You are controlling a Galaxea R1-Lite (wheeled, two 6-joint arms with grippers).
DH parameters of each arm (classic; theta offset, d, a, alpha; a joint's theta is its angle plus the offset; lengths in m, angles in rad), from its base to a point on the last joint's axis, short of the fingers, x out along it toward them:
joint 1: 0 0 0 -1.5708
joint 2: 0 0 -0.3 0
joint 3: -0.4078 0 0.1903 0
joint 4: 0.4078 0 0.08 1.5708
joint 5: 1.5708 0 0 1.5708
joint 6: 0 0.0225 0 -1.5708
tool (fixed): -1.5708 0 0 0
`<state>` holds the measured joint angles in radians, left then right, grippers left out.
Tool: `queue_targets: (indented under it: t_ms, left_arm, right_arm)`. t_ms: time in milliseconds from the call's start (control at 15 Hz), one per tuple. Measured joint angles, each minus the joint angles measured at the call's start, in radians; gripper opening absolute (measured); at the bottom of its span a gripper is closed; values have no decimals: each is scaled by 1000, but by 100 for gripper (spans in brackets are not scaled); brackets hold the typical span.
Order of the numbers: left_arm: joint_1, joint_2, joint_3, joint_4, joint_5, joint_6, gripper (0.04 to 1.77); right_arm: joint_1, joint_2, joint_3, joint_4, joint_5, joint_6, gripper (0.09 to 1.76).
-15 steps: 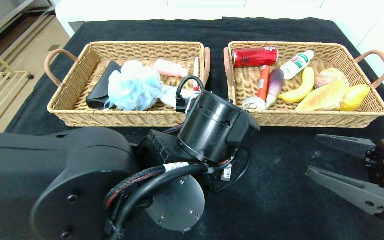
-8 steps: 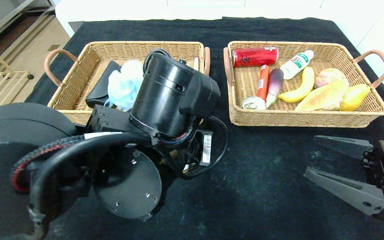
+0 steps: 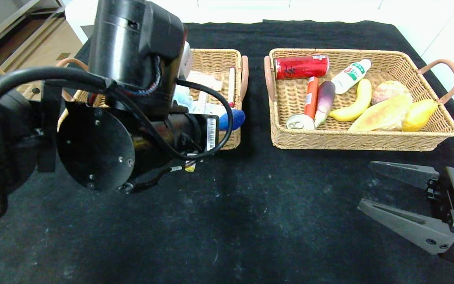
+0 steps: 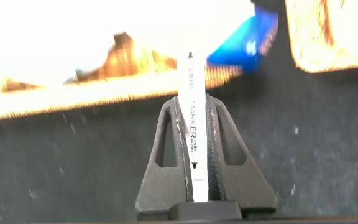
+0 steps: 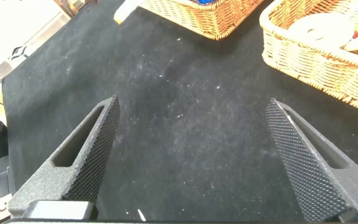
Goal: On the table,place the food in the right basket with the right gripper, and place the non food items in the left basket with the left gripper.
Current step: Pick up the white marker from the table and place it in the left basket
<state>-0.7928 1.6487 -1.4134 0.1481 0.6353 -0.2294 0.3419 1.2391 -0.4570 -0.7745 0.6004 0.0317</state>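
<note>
My left gripper [image 4: 192, 99] is shut on the white marker [image 4: 191, 130], which stands up between the fingers. In the head view my left arm hides the claw; only the marker's yellow tip [image 3: 189, 167] shows, just in front of the left basket [image 3: 215, 59]. The white bottle's blue cap [image 3: 233, 118] juts over that basket's front right corner. A bit of the pale blue pouf [image 3: 181, 98] shows; the glasses case is hidden. The eggplant [image 3: 324, 100] and orange sausage [image 3: 311, 96] lie in the right basket [image 3: 369, 142]. My right gripper [image 3: 365, 183] is open and empty over the table [image 3: 270, 221].
The right basket also holds a red can [image 3: 301, 66], a small white bottle [image 3: 351, 75], a banana [image 3: 355, 104], bread and yellow fruit. My left arm [image 3: 97, 138] blocks most of the left basket. The blue cap also shows in the left wrist view [image 4: 244, 40].
My left arm has swung up and to the left, from in front of the gap between the baskets to in front of the left basket. The right gripper has stayed put.
</note>
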Motion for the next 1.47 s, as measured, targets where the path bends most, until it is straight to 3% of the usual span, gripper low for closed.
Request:
queue_targets:
  t_ms: [533,1000,1467]
  left_arm:
    - [127,41,-145,-15,-169,107,25]
    - [204,139,-303,-21,-232,181,25]
    - [248,241,-377,-135,-261,274,25]
  right_arm:
    - [1,0,1,0,0,0,171]
    - [1,-1,0,-1,0,0,171]
    - [1,-2,0,-3,0,0,171]
